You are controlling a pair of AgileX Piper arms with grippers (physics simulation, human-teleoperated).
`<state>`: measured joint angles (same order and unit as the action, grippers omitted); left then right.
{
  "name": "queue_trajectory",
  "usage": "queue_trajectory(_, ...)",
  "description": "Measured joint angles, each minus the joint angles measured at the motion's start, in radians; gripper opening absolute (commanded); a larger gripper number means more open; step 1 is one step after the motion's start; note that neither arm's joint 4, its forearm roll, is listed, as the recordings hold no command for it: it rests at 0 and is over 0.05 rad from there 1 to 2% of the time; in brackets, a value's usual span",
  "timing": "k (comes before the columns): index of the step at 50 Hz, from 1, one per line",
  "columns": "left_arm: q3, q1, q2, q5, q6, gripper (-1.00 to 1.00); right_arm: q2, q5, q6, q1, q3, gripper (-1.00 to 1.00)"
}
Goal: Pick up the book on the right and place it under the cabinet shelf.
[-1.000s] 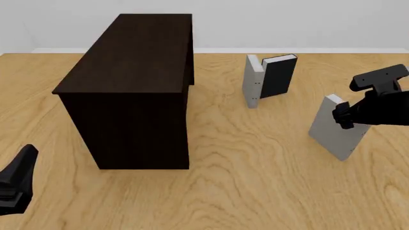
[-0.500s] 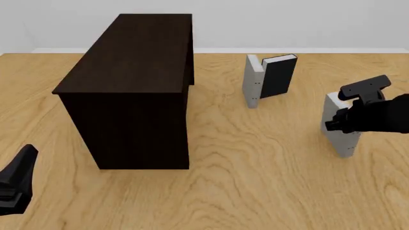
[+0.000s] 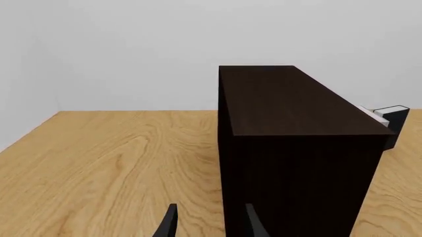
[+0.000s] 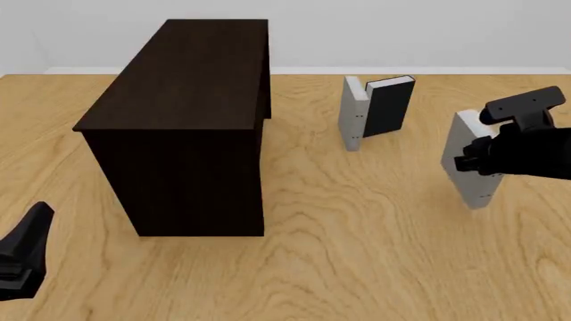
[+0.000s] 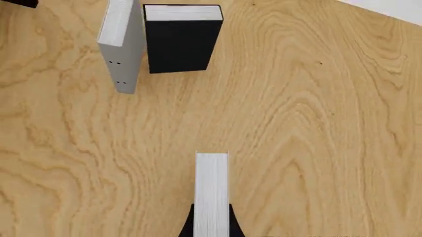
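Observation:
The light-grey book (image 4: 466, 167) is held upright and a little tilted at the right side of the table, with my right gripper (image 4: 477, 160) shut on it. In the right wrist view its thin edge (image 5: 212, 190) runs out from between the two dark fingers (image 5: 187, 226). The dark brown cabinet shelf (image 4: 192, 127) stands at the left centre, well apart from the book. My left gripper (image 4: 23, 257) rests low at the near left, open and holding nothing. Its fingertips (image 3: 170, 224) point at the cabinet's near end (image 3: 297, 163).
A narrow upright grey slab (image 4: 354, 114) and a black-covered book (image 4: 388, 107) stand together at the back, between the cabinet and the held book. Both show in the right wrist view: the slab (image 5: 122, 44) and the black book (image 5: 181, 42). A white wall borders the table's far edge.
The right gripper has turned the book from broad-face to nearly edge-on. The book now sits slightly higher and further left. The left arm has not moved.

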<state>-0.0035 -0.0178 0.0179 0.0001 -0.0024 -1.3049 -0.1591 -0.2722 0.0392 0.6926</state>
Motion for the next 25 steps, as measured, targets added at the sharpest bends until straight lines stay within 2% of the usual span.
queue_trajectory(12, 0.000, -0.009, 0.007, -0.003, -0.001, 1.00, 0.271, -0.095, 0.100, -0.088, -0.010, -1.00)
queue_trajectory(25, -0.002, -0.021, -0.005, 0.009, -0.001, 1.00, 0.533, -0.116, 0.301, -0.196, -0.053, -1.00)
